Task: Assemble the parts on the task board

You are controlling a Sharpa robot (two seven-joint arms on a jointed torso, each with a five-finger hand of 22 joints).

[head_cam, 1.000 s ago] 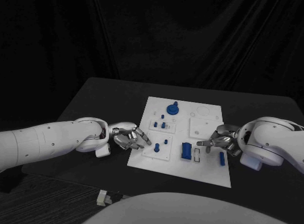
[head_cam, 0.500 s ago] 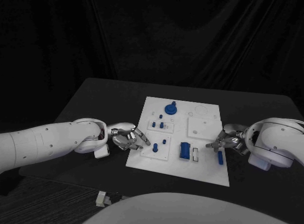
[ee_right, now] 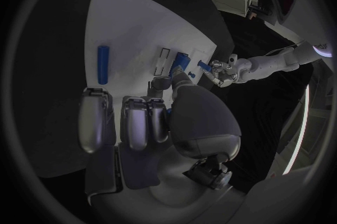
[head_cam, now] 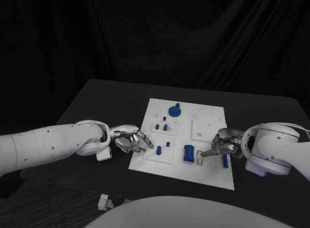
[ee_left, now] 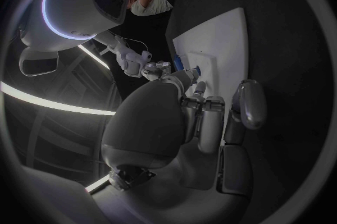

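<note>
task board (head_cam: 210,127): white plate mid-worktop, blue parts on it.
loose blue bar (head_cam: 226,160): lying flat near the board's right edge.
right robot hand (head_cam: 219,146): fingers closed, empty, over it.
left robot hand (head_cam: 131,140): spread, empty, at the left edge.
step: reaching; next, reach the large blue cylinder.

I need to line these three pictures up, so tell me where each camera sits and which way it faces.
Head view: from the robot's head, down at the white board; both arms show.
Left wrist view: behind the left hand, toward the board's edge.
Right wrist view: behind the right hand, over the board and a blue bar.
Shared: the wrist views each show the other hand.
</note>
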